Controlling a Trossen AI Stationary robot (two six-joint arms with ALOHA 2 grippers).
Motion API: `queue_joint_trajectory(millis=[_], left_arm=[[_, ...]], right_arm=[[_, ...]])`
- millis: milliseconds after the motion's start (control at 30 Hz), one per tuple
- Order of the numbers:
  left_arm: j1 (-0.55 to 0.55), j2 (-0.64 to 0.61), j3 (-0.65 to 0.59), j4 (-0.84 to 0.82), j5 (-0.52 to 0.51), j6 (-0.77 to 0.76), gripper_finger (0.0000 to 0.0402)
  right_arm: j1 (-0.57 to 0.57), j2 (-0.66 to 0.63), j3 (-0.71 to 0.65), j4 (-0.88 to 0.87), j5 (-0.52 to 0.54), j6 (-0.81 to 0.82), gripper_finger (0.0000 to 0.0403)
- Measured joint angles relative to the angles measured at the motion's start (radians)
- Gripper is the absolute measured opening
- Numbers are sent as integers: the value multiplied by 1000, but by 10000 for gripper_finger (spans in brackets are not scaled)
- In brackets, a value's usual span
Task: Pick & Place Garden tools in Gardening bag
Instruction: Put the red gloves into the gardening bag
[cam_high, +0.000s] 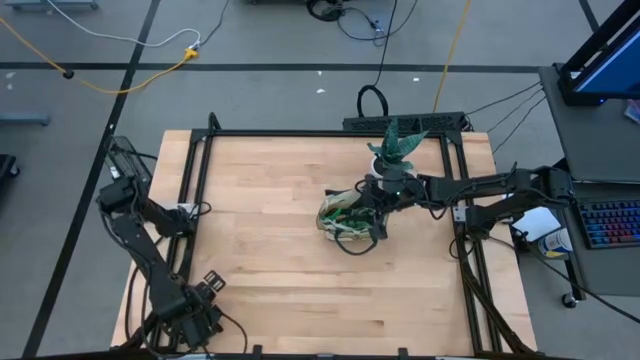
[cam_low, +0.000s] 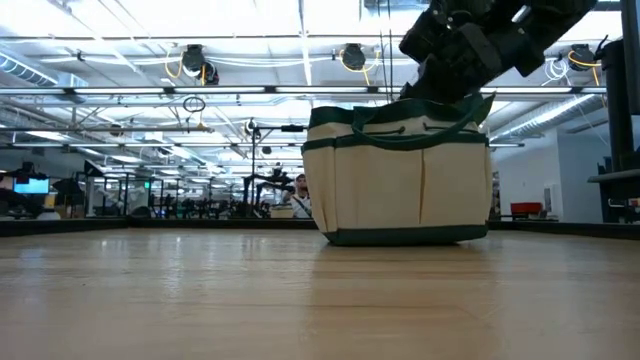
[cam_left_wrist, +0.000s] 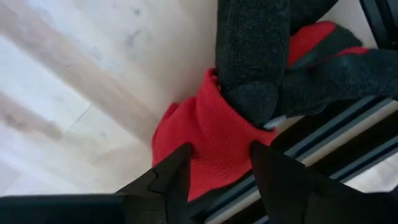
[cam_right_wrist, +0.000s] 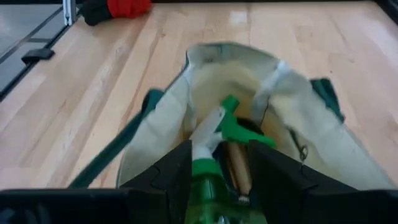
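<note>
The red-and-black gloves (cam_left_wrist: 249, 56) lie at the table's near left corner, partly on the dark frame rail (cam_left_wrist: 329, 140). My left gripper (cam_left_wrist: 219, 155) is open above them, pointing down, one finger on each side of the red cuff. The beige-and-green gardening bag (cam_high: 340, 215) stands upright on its base mid-table. My right gripper (cam_right_wrist: 219, 149) is open over the bag's mouth. Between its fingers show a green spray bottle (cam_right_wrist: 208, 165) with a white trigger and a wooden handle (cam_right_wrist: 237, 163), both inside the bag. My left gripper comes from above with its fingers (cam_left_wrist: 180, 177) on either side of the glove's red cuff (cam_left_wrist: 211, 130); whether they touch it I cannot tell. My right gripper slants down over the bag's mouth (cam_right_wrist: 205, 59); whether it touches the bottle or the rim I cannot tell.
A spiky green plant in a white pot (cam_high: 395, 145) stands just beyond the bag, close to my right arm. A black metal frame (cam_high: 300, 133) borders the wooden table. Bare wood lies between the bag and the gloves. A keyboard (cam_high: 610, 222) sits off the table's right.
</note>
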Motion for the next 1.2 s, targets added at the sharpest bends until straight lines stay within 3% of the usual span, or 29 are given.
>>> queue_joint_trajectory(millis=[300, 400, 567, 667, 833, 1033, 1200], left_arm=[[-13, 0, -87, 195, -153, 4, 160], [-1, -1, -110, 214, -170, 7, 122], [26, -2, -120, 215, -168, 37, 23], [43, -1, -121, 231, -192, 44, 14], [81, 1, -86, 244, -349, 209, 8], [178, 1, 12, 259, -635, 491, 13], [287, 1, 50, 374, -711, 815, 7]], right_arm=[[0, 0, -76, 103, -1, 0, 150], [0, 0, -85, 175, -1, 0, 150], [0, 0, -85, 282, -1, 0, 146], [0, 0, -85, 335, -1, 0, 148], [0, 0, -85, 385, -6, 0, 152], [4, 0, -85, 431, -110, 1, 153], [33, 0, -85, 430, -117, 1, 153]])
